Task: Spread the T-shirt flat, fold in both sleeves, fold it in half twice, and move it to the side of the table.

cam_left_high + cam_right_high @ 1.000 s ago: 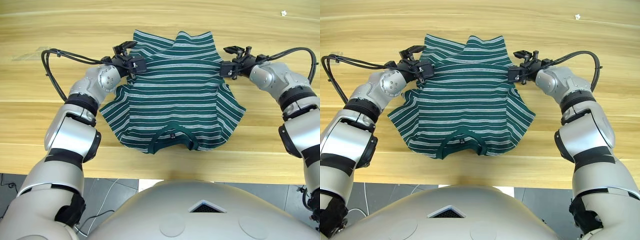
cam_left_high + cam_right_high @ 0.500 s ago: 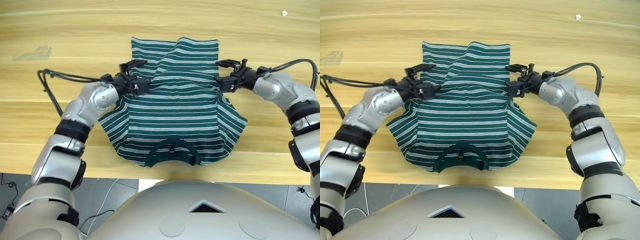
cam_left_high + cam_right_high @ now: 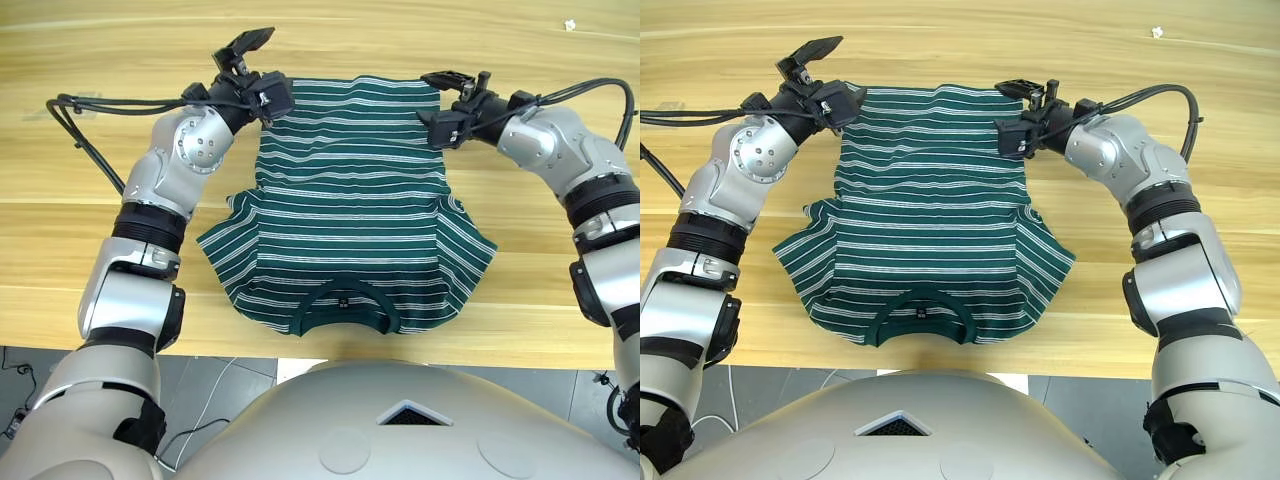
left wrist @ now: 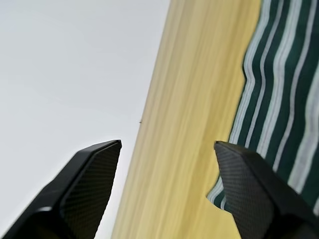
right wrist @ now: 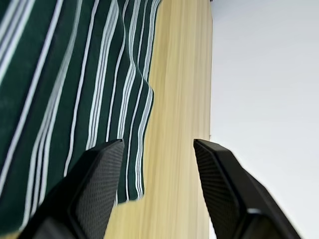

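Observation:
A dark green T-shirt with white stripes (image 3: 348,200) lies on the wooden table (image 3: 90,260), collar toward me and hem at the far side. Both short sleeves stick out to the sides near the front. My left gripper (image 3: 255,65) hovers at the hem's far left corner, open, with the shirt's edge (image 4: 279,99) beside one finger and nothing held. My right gripper (image 3: 442,97) is at the far right corner of the hem, also open; the striped edge (image 5: 99,74) lies under it, free of the fingers (image 5: 99,189).
A small white scrap (image 3: 568,25) lies far back on the right. Black cables loop out from both wrists over the table. Bare wood surrounds the shirt on the left, right and far side; the table's front edge runs just below the collar.
Both grippers moved mostly up, higher over the table. The bunched far part of the shirt is now drawn out flat.

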